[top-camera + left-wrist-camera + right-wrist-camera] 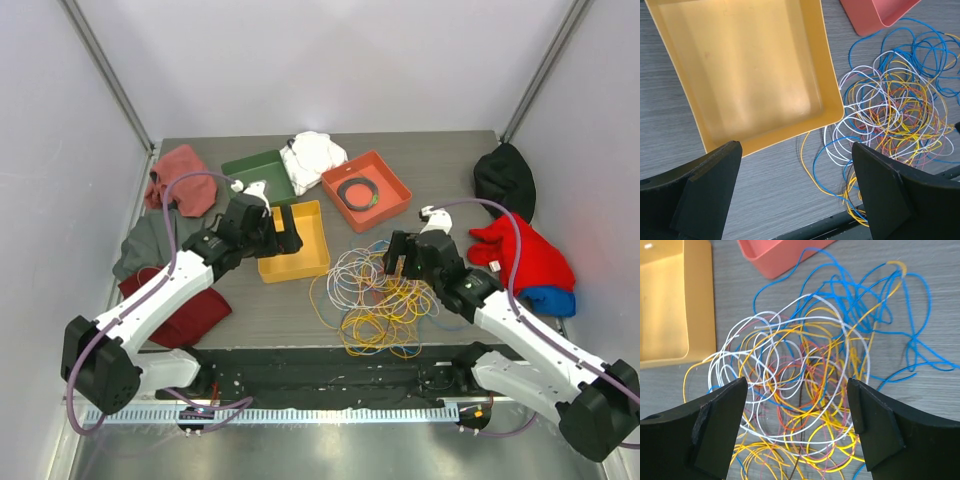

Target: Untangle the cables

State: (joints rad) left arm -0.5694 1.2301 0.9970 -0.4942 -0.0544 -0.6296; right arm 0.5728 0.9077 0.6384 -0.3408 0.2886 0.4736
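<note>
A robotics lab cell, this: blank white walls (330, 60) boxing in a grey table (440, 160), metal frame posts (105, 70) at the far corners, two white arms (150, 290) bolted along the near edge.

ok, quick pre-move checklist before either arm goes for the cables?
1. Right gripper open: ok.
2. Right gripper above the cables: ok, the pile lies between its fingers.
3. Left gripper open: ok.
4. Left gripper above the cables: not ok, it hangs at the yellow tray corner, with the pile off to one side.
5. Loose strand to pick: ok, blue loops stray at the pile's edge.
6. Clearance above the pile: ok.
</note>
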